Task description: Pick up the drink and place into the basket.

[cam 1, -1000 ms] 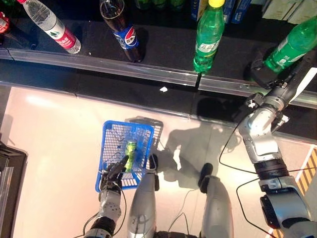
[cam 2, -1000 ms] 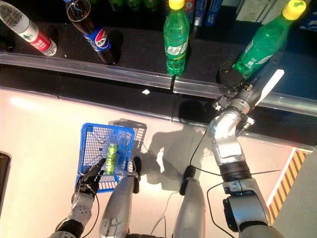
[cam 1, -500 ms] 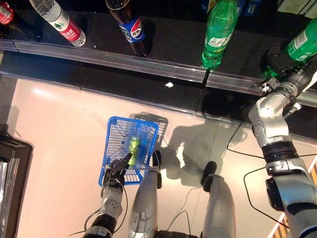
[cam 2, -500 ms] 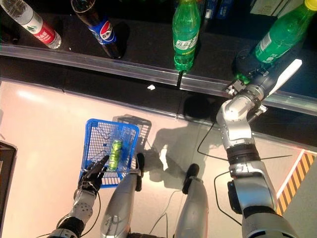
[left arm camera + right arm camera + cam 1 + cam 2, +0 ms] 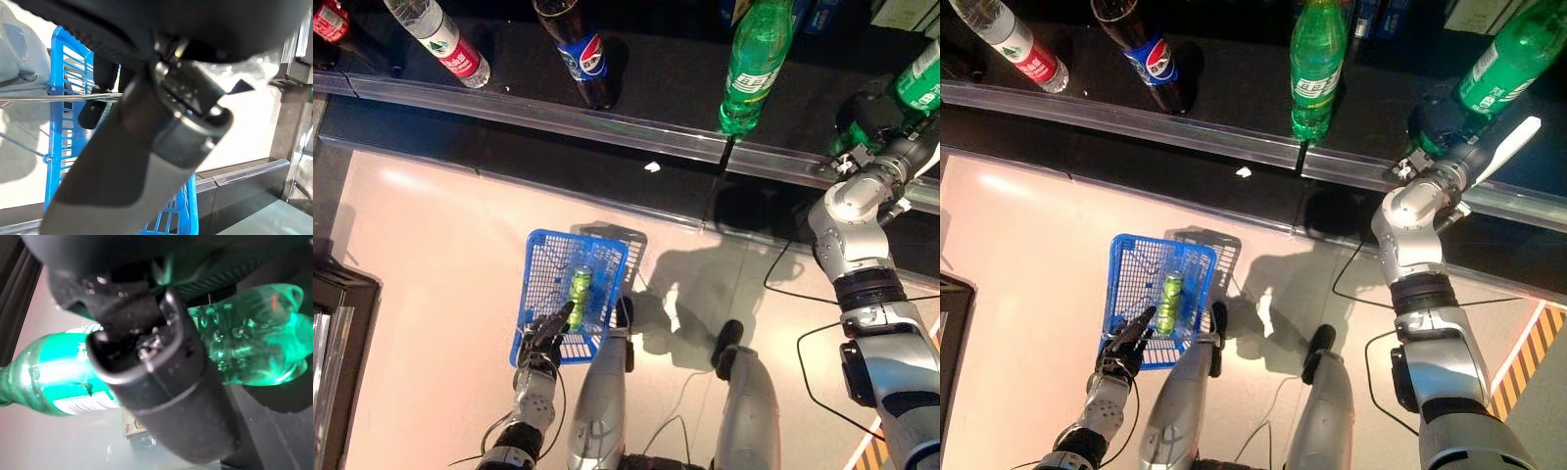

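A green bottle point(image 5: 1503, 59) stands on the dark shelf at the far right. My right hand point(image 5: 1440, 127) is at its lower part. In the right wrist view my thumb point(image 5: 161, 382) lies across the bottle point(image 5: 254, 333) and the fingers curl behind it. My left hand point(image 5: 543, 338) is shut on the thin wire handles point(image 5: 49, 99) of the blue basket point(image 5: 530, 294), which hangs low at the left above the floor. A green can point(image 5: 578, 289) lies inside the basket.
On the shelf stand another green bottle point(image 5: 754, 64), a cola bottle point(image 5: 579, 49) and a water bottle point(image 5: 440, 34), behind a clear rail point(image 5: 607, 122). A dark cabinet point(image 5: 333, 333) stands at the left. Hazard stripes point(image 5: 1518, 362) mark the floor at the right.
The whole picture has shifted, so the camera moved. My right hand stays at the green bottle's lower part. The blue basket hangs as before.
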Robot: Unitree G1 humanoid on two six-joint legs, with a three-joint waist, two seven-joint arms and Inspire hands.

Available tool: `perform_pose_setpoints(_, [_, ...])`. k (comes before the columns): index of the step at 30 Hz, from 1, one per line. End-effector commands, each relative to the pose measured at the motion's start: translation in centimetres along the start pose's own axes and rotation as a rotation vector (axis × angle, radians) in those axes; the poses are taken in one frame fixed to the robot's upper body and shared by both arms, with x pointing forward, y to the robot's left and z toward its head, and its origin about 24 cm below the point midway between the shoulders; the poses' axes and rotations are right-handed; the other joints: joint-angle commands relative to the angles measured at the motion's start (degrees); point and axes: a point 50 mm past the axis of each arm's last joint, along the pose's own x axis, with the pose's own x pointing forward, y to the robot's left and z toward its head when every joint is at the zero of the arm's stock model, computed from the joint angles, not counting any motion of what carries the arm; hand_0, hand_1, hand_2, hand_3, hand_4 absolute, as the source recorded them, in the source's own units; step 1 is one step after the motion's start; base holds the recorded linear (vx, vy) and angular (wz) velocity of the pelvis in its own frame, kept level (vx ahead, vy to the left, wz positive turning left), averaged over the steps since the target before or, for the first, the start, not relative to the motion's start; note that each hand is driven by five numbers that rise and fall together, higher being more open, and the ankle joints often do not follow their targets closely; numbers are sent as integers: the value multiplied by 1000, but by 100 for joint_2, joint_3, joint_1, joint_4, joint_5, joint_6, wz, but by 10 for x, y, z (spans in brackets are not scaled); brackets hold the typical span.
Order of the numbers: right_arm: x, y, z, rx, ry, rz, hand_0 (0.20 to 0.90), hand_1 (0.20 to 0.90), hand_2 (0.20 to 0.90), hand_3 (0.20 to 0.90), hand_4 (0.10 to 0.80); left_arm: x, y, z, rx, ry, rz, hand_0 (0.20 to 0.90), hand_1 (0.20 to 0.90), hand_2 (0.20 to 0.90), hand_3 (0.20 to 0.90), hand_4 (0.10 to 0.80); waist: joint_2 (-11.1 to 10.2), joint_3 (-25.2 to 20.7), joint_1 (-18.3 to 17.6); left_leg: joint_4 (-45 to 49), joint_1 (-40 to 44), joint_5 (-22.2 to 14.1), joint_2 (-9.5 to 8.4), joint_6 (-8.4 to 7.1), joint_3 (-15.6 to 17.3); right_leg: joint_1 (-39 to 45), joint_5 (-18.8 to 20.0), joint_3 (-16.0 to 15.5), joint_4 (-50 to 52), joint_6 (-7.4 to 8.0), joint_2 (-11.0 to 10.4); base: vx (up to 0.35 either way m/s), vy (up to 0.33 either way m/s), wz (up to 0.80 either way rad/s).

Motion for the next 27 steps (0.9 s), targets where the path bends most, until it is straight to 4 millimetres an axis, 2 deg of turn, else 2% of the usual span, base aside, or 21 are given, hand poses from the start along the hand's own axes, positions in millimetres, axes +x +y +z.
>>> perform_pose_setpoints(1, [20,-6,102,207,-408,15,300,300,300,200,100,-9,36,20,66,-90,50,300,300,300,200,100,-74,-77,-46,307,80,246,-71,168,-288,466,66,-65,-229,-233,41,-27,8,3])
perform_pose_setpoints(5, [8,-8,106,233,-457,66,300,300,300,200,100,-10,38,34,43,-168,47,300,300,300,200,100,-72,-77,-129,363,289,298,-35,117,-246,691,-18,-33,-201,-271,49,-6,74,4])
perform_pose_setpoints(7, [-13,-10,119,291,-548,134,300,300,300,200,100,-12,38,46,16,-236,35,300,300,300,200,100,-97,-102,-206,381,455,252,-4,126,-164,830,-74,11,-177,-287,59,9,111,2])
perform_pose_setpoints(8, [-15,-10,120,293,-560,147,300,300,300,200,100,-13,38,48,13,-248,32,300,300,300,200,100,-109,-116,-214,394,467,245,1,125,-157,846,-81,14,-173,-288,60,22,90,2])
perform_pose_setpoints(9, [-28,-12,120,324,-569,212,300,300,300,200,100,-14,37,56,-18,-285,28,300,300,300,200,100,-144,-181,-267,438,534,251,23,111,-126,924,-101,44,-184,-304,83,18,69,1])
perform_pose_setpoints(10, [-30,-12,120,328,-569,226,300,300,300,200,100,-15,38,57,-18,-292,27,300,300,300,200,100,-151,-192,-275,447,547,248,27,109,-122,940,-105,48,-183,-307,85,50,114,1])
perform_pose_setpoints(11, [-41,-12,118,367,-570,314,300,300,300,200,100,-18,40,65,34,-341,16,300,300,300,200,100,-191,-257,-321,492,626,233,62,98,-90,1037,-133,76,-182,-324,96,45,85,-3])
perform_pose_setpoints(15, [-66,-13,118,432,-578,491,300,300,300,200,100,-25,28,76,61,-408,-57,300,300,300,200,100,-276,-436,-364,577,785,263,127,60,-45,1326,-179,100,-270,-377,141,67,78,-11])
perform_pose_setpoints(21, [-95,-12,108,499,-518,664,300,300,300,200,100,-39,16,86,80,-450,-168,300,300,300,200,100,-387,-730,-266,515,1111,286,171,22,-33,1856,-125,30,-562,-397,144,84,37,-5])
perform_pose_setpoints(26, [-122,-5,94,568,-374,828,300,300,300,200,100,-51,8,92,93,-465,-223,300,300,300,200,100,-448,-976,-196,208,1475,364,170,0,-39,2320,11,-19,-1054,-333,130,91,56,3])
perform_pose_setpoints(27, [-133,0,89,598,-307,905,300,300,300,200,100,-54,2,95,88,-472,-251,300,300,300,200,100,-453,-1055,-173,103,1563,369,160,3,-42,2415,44,-14,-1183,-301,123,58,71,3])
